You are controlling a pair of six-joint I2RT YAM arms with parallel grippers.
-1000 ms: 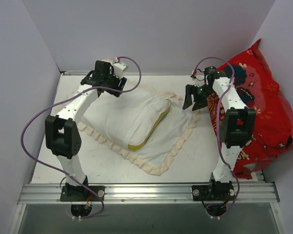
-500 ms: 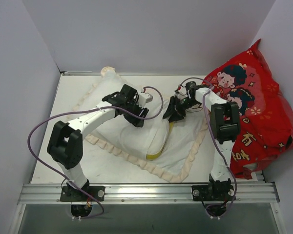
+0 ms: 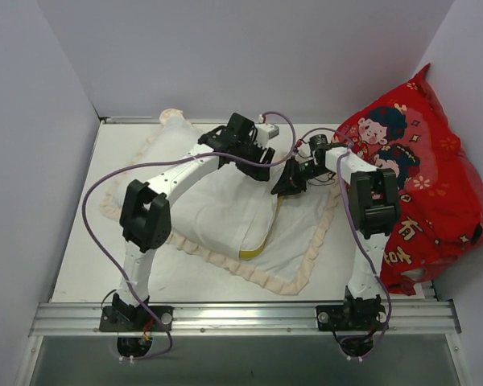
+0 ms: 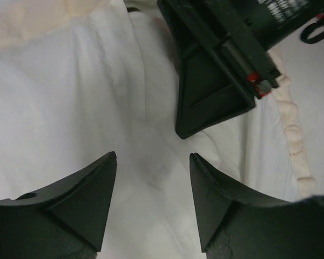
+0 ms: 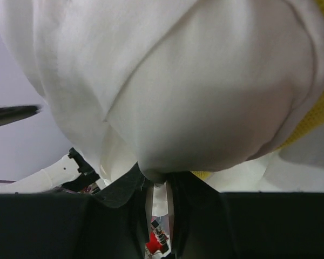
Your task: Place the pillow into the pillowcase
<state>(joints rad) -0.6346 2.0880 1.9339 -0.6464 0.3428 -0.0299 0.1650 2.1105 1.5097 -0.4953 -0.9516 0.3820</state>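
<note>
The pillowcase (image 3: 306,233) lies spread on the table, pale side up, its cream ruffle all round. The white pillow (image 3: 233,209) lies on it, its yellow strip (image 3: 262,233) facing right. My right gripper (image 3: 284,186) is at the far end of that strip. In the right wrist view it (image 5: 161,181) is shut on a pinch of white fabric at the pillow's corner (image 5: 216,108). My left gripper (image 3: 259,166) is open just left of it. In the left wrist view it (image 4: 153,162) hovers empty over white fabric.
A large red cartoon cushion (image 3: 423,185) leans against the right wall, close behind the right arm. Walls close in the table on the left, back and right. A metal rail (image 3: 241,315) runs along the near edge.
My left arm swung from the far left corner rightward over the pillow. My right gripper moved in to the pillow's far corner and shut. The pillowcase's near corner and the pillow shifted rightward.
</note>
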